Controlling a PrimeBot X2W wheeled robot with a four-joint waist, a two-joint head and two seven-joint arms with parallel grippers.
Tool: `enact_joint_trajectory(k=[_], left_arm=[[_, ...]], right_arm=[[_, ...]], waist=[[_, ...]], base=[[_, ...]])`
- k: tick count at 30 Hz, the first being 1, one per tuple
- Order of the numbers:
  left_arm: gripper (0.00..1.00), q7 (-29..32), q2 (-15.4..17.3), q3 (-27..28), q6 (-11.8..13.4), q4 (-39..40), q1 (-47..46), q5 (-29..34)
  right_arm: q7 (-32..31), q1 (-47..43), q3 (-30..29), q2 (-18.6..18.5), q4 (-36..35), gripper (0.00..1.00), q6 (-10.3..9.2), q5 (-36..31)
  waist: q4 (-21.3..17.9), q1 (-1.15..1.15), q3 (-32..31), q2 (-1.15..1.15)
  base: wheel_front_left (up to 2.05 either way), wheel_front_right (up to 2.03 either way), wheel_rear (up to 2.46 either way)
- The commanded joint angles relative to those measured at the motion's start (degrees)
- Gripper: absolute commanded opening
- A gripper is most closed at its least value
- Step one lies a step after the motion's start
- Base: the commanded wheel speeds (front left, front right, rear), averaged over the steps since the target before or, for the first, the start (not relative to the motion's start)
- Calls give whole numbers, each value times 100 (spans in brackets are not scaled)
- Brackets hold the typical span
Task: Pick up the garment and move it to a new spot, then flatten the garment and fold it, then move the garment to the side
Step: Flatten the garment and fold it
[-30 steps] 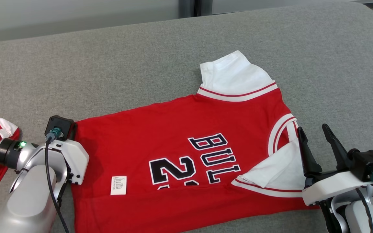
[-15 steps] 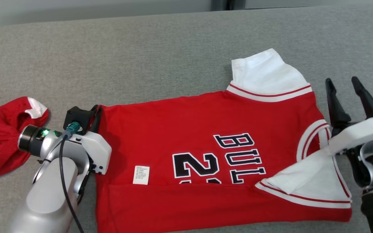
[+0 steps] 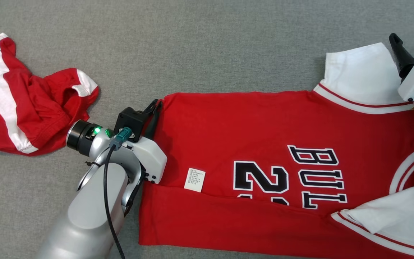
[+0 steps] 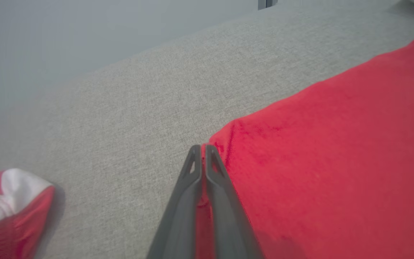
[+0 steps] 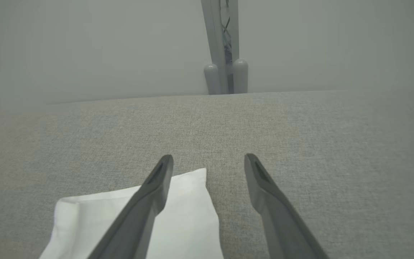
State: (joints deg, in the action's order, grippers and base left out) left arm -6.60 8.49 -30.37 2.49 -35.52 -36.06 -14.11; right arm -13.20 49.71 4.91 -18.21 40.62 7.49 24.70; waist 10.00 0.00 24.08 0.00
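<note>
Right end effector (image 3: 408, 36) now farther out — beside far sleeve (image 3: 361, 75) of garment (image 3: 257, 136)

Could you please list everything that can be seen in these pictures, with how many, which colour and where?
jersey: one, red with black lettering, spread on the cloth surface, near side folded over
sleeves: two, white with red trim, at the jersey's right end
label: one, white, on the jersey beside the fold
crumpled garment: one, red with white stripes, left of the jersey, apart from it
cloth surface: one, grey, under everything
post: one, grey, behind the surface's far edge
left gripper: one, dark, shut on the jersey's far left corner
right gripper: one, dark, open, over the far sleeve
</note>
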Motion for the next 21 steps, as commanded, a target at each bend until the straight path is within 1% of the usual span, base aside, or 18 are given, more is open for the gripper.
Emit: enact_joint_trajectory(k=[1,4,9,15,21], left_arm=[[0,-25,30,0,-15,-5,-99,17],[0,-61,-37,-48,-28,-38,-156,15],[0,-109,-77,-93,-54,-123,-211,-33],[0,-153,-84,-105,-90,-145,-239,-126],[0,-197,-94,-140,-111,-159,-287,-155]], right_arm=[[-36,58,16,-59,68,100,0,6],[-256,343,194,-144,480,100,0,45],[-361,620,443,-229,954,100,0,145],[-443,825,749,-333,1311,100,0,322],[-507,974,1041,-357,1492,100,0,536]], waist=[[114,0,108,0],[178,0,156,0],[242,0,158,0],[290,0,222,0],[302,0,304,0]], base=[[0,0,0],[0,0,0],[0,0,0],[0,0,0],[0,0,0]])
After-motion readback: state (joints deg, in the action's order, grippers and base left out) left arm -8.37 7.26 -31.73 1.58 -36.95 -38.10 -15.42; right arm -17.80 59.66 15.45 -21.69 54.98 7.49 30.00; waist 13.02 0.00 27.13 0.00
